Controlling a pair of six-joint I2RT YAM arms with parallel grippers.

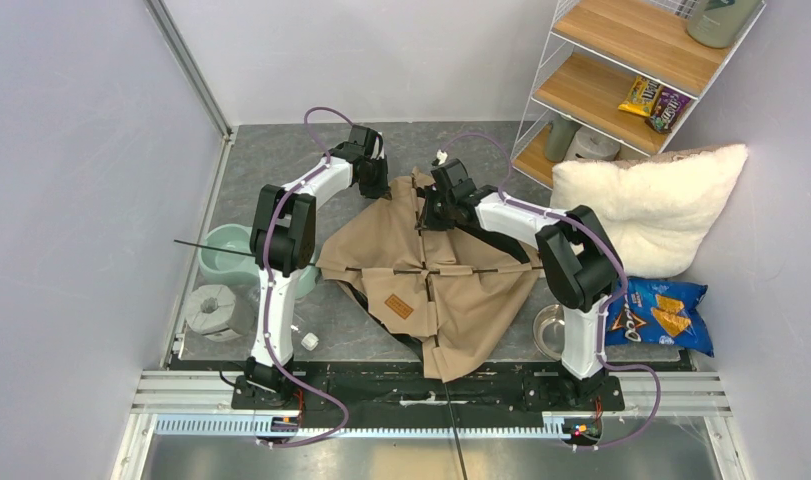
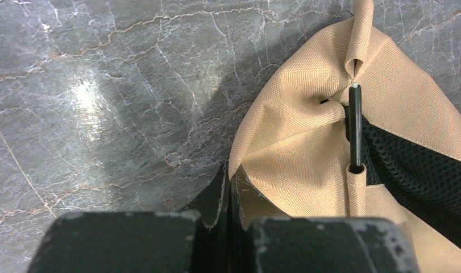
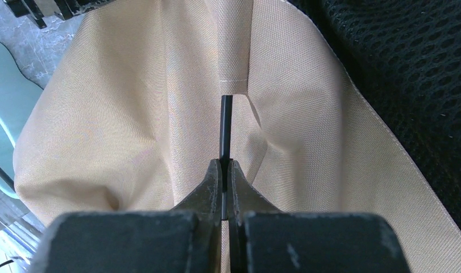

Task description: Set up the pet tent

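Note:
The pet tent lies collapsed mid-table, tan fabric with a brown label patch and thin black poles crossing on top. At its far left corner my left gripper is shut; in the left wrist view its tips pinch the tan fabric edge, beside a black pole end poking from a sleeve over black mesh. My right gripper is at the far edge; in the right wrist view it is shut on a thin black pole that enters a fabric sleeve.
A fluffy white pillow and a wire shelf stand at the back right. A blue chips bag and metal bowl lie right of the tent. A green bowl and grey roll sit left.

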